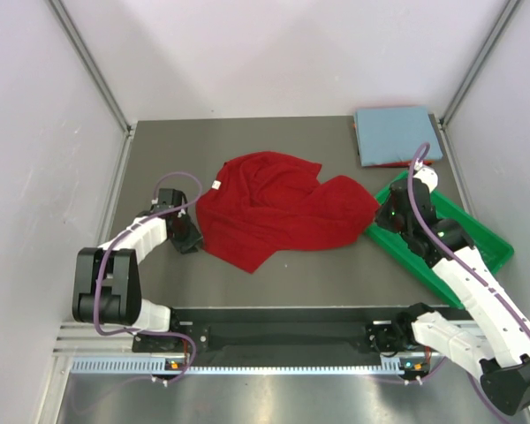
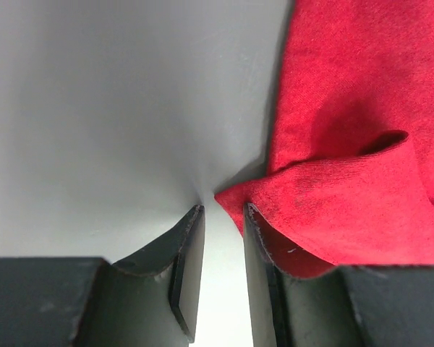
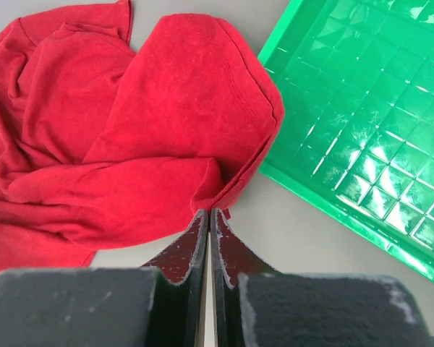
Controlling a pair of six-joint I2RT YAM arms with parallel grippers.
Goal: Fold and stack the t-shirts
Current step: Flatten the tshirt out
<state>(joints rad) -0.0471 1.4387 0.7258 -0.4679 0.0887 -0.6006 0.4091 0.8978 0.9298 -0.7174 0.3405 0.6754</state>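
The left claw (image 2: pixel 220 207) stands slightly spread at the edge of the crumpled red shirt (image 1: pixel 274 208). The right claw (image 3: pixel 210 211) is pressed together at the opposite hem, beside the green tray (image 1: pixel 499 252). A folded blue shirt (image 1: pixel 393 134) lies in the far right corner.

We see crumpled t-shirt (image 1: pixel 274 208) mid-table (image 1: pixel 247 141), folded t-shirts (image 1: pixel 393 134) stacked behind it at far right corner. Tray (image 1: pixel 486 247) lies right of crumpled t-shirt, before stack. Left gripper (image 2: pixel 220 210) at shirt's left edge; right gripper (image 3: pixel 210 211) between shirt and tray.
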